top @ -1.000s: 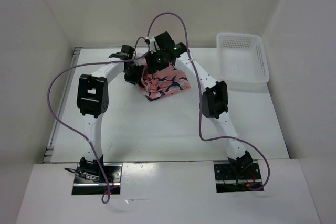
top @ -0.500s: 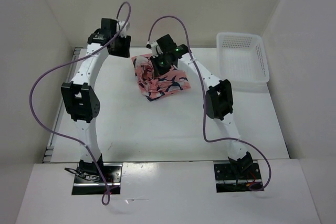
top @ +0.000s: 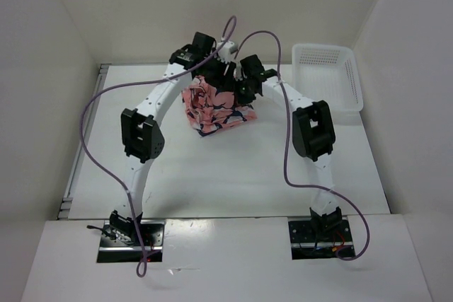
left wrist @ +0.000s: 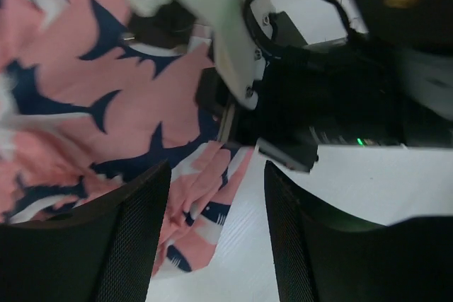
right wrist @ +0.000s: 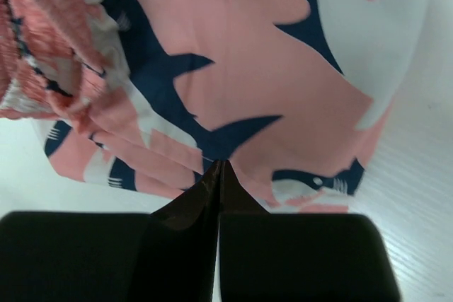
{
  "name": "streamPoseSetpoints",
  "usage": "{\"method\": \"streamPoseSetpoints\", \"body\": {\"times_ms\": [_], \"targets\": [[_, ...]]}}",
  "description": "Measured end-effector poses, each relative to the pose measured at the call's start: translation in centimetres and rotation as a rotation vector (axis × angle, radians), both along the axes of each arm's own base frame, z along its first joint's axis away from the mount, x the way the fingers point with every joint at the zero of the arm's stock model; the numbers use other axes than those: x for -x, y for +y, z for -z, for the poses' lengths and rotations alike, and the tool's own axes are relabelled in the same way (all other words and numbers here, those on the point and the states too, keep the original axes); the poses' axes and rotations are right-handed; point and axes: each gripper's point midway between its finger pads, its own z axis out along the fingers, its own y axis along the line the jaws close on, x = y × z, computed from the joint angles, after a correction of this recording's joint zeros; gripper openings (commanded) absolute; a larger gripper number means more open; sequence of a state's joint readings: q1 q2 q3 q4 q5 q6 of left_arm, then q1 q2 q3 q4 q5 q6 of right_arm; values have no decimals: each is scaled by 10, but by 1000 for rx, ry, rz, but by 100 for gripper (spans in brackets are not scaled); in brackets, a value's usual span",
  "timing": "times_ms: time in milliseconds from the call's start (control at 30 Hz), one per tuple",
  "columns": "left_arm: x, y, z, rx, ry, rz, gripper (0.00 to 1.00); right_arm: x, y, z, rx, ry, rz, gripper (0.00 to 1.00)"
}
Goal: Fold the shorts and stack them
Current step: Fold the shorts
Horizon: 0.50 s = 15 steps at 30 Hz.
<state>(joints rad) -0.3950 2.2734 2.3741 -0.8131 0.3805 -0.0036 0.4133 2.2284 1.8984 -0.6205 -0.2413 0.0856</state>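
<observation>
Shorts (top: 216, 109) of salmon-pink fabric, printed with navy and white sharks, are seen lying in a folded bundle on the far middle part of the white table (top: 212, 175). They are well to the left of the white mesh basket (top: 327, 83), which is set at the far right corner. Both arms are bent over the bundle, one from either side. The left gripper (left wrist: 216, 175) is held over the bundle with its jaws spread apart. In the left wrist view nothing is caught between the two dark fingers (left wrist: 131, 245), and only a layered edge of the shorts and bare table are seen through the gap. The black body of the right wrist (left wrist: 333, 104), with a small green light lit, is shown just beyond that edge in the same view. The right gripper (right wrist: 219, 167) is pressed together, its fingers meeting in a single point that is set against the fabric near an edge of the bundle. Whether a fold of cloth is nipped between those tips cannot be told. A gathered waistband (right wrist: 42, 54) is seen bunched at the left of the right wrist view, and several stacked layers of cloth are shown below it.
</observation>
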Motion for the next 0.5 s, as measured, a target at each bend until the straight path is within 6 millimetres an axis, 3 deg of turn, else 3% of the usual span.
{"method": "streamPoseSetpoints", "body": {"times_ms": [100, 267, 500], "targets": [[3, -8, 37, -21, 77, 20, 63, -5, 5, 0, -1, -23, 7, 0], [-19, 13, 82, -107, 103, -64, 59, -2, 3, 17, 1, 5, 43, 0], [-31, 45, 120, -207, 128, -159, 58, 13, -3, 46, 15, 76, 86, 0]]}}
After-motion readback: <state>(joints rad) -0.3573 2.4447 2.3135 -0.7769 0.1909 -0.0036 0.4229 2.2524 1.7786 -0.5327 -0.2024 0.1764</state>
